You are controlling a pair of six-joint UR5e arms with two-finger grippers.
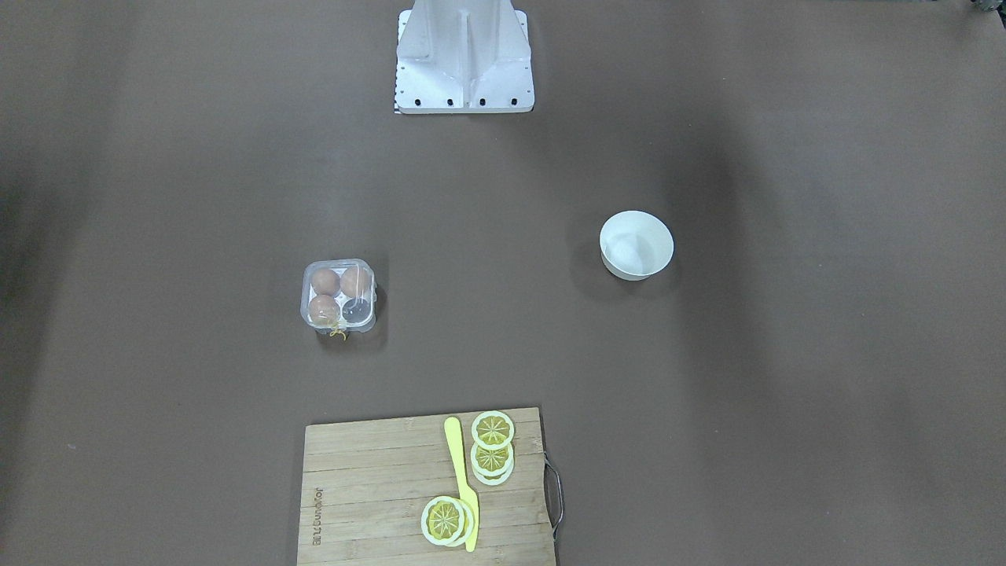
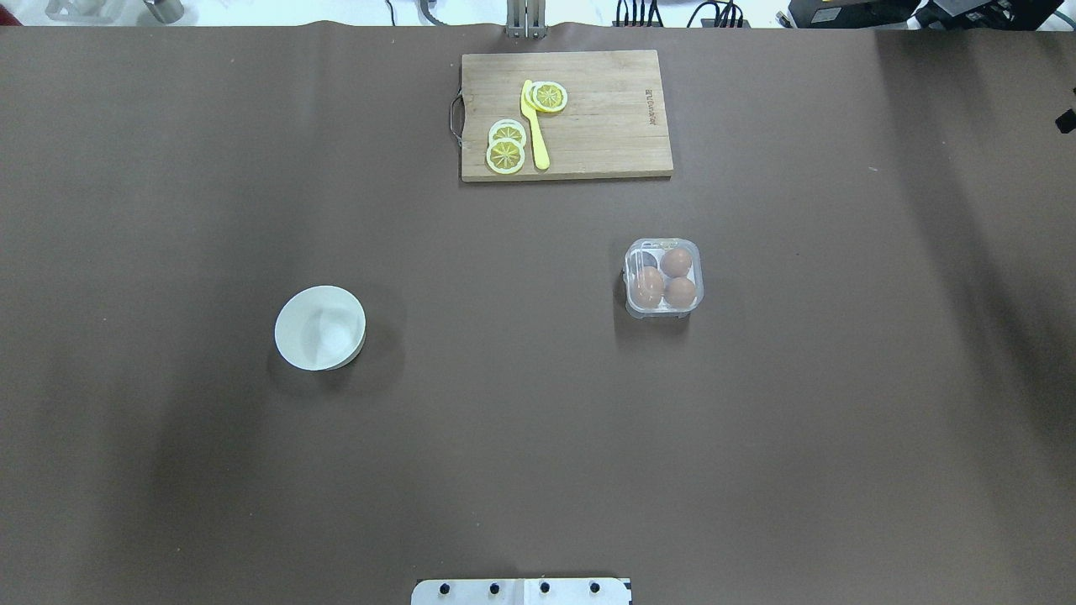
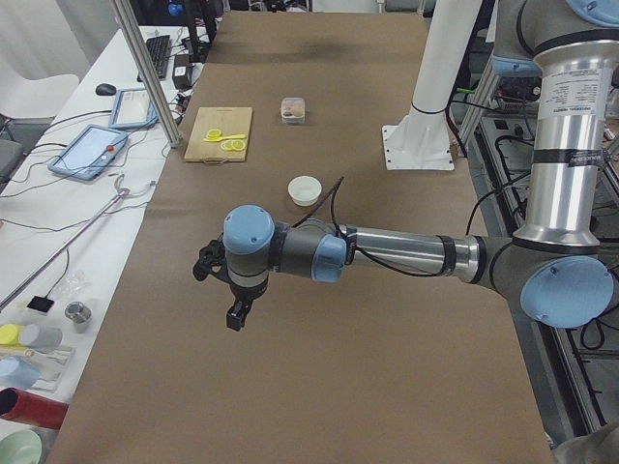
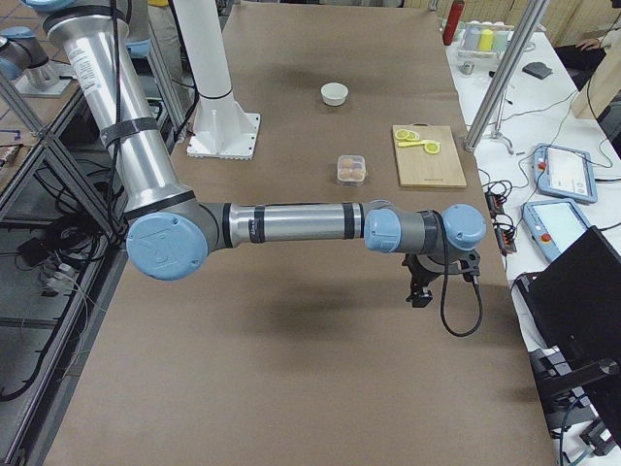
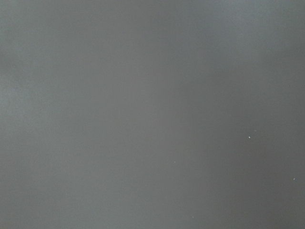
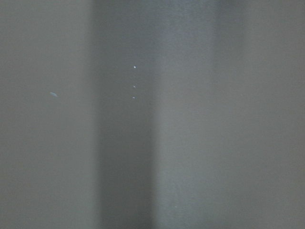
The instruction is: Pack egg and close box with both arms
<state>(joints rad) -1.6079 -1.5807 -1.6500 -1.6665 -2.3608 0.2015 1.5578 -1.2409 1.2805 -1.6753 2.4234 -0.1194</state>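
Note:
The clear four-cell box [image 1: 357, 311] stands on the brown table cover. It holds three brown eggs, and one egg [image 1: 325, 281] lies in a corner cell. The fourth cell is dark and empty. The lid appears to lie over the cells, with yellow string [image 1: 339, 333] at one edge. The box also shows in the overhead view [image 2: 664, 312]. My left gripper [image 3: 235, 316] shows only in the left side view, over bare table far from the box. My right gripper [image 4: 419, 295] shows in the right side view, also far off. I cannot tell whether either is open or shut. Both wrist views show only table cover.
A white bowl [image 2: 320, 328] sits on the robot's left half of the table. A wooden cutting board [image 2: 605, 118] with lemon slices [image 2: 505, 155] and a yellow knife [image 2: 535, 126] lies at the far edge. The robot's white base [image 1: 464, 59] stands at the near edge.

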